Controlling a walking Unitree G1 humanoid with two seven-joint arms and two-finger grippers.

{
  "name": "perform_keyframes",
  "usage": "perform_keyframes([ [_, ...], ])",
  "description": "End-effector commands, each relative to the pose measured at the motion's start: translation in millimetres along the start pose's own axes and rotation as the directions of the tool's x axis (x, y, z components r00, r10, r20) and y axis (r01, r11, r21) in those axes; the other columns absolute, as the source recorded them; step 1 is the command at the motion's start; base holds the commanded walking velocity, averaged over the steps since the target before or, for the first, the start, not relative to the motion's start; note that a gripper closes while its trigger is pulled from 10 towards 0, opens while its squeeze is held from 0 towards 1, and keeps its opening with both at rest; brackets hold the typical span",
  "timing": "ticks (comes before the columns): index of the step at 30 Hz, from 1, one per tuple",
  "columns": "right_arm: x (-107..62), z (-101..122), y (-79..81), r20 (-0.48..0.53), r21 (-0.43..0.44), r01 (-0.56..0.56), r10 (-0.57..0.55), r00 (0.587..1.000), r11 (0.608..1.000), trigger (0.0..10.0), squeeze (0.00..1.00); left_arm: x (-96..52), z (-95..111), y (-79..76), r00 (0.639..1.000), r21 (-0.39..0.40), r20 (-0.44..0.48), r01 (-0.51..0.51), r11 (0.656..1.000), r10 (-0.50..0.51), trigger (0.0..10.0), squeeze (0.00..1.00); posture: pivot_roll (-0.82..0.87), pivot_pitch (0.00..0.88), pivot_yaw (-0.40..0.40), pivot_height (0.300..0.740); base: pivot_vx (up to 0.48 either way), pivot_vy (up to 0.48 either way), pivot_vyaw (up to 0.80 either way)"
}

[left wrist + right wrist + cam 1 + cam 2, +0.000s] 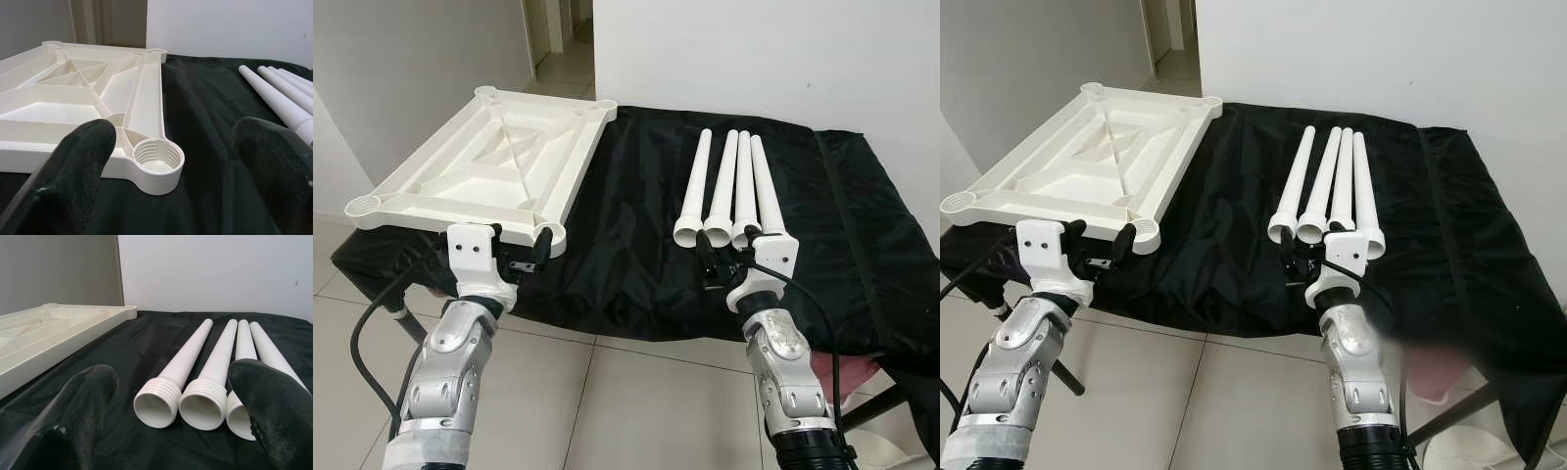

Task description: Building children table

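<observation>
**Two grippers at the table edge, tabletop and four legs laid out**

Silver forearms rise from the bottom of the head view, one at seven o'clock, one at five. Left gripper (519,247) sits at the near corner of the white tabletop (460,181), its fingers (78,169) spread apart with nothing between them; from its wrist camera the threaded corner socket (157,164) shows in the gap. Right gripper (724,259) hovers just short of the threaded ends of the legs (729,186), fingers (266,406) likewise apart and empty.

Hard to make out: the right gripper and its white wrist housing cover part of the near ends of the two rightmost legs, and from its wrist camera one finger hides the fourth leg's mouth. The tabletop's left edge hangs past the black cloth (636,245), and what holds the cloth up is mostly hidden; only dark struts peek out at four and eight o'clock. Something pinkish at four o'clock is blurred.

The tabletop lies upside down at ten o'clock, ribbed underneath with diagonal braces, a round socket at each of its four corners. The legs are white tapered tubes, lying side by side at one o'clock, touching, wide threaded ends toward the robot.

Count: one tabletop, four legs, four sockets, two grippers. Beige floor tiles (607,392) lie below.
</observation>
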State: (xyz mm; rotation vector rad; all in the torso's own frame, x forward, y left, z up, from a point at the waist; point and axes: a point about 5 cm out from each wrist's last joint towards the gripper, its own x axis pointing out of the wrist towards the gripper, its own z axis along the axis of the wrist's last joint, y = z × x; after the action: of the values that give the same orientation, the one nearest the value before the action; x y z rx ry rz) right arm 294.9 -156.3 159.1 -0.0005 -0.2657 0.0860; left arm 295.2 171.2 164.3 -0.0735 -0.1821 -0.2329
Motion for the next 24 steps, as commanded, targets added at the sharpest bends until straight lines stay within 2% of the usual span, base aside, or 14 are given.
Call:
perform_keyframes([
  [1,2.1,0.2,0.4,0.004,-0.002,0.006,-0.006,1.000,1.000,10.0,0.00,1.1,0.3,5.0,0.995,-0.009,-0.005,-0.100,0.995,0.100,10.0,0.00,-0.04,0.021,0.028,0.740,0.000,0.000,0.00],
  [24,6.4,0.4,-0.3,0.002,-0.042,-0.017,0.017,1.000,0.999,10.0,0.00,4.8,2.2,7.3,0.994,-0.015,0.011,-0.112,0.994,0.112,10.0,0.00,-0.04,0.006,0.007,0.740,0.000,0.000,0.00],
])
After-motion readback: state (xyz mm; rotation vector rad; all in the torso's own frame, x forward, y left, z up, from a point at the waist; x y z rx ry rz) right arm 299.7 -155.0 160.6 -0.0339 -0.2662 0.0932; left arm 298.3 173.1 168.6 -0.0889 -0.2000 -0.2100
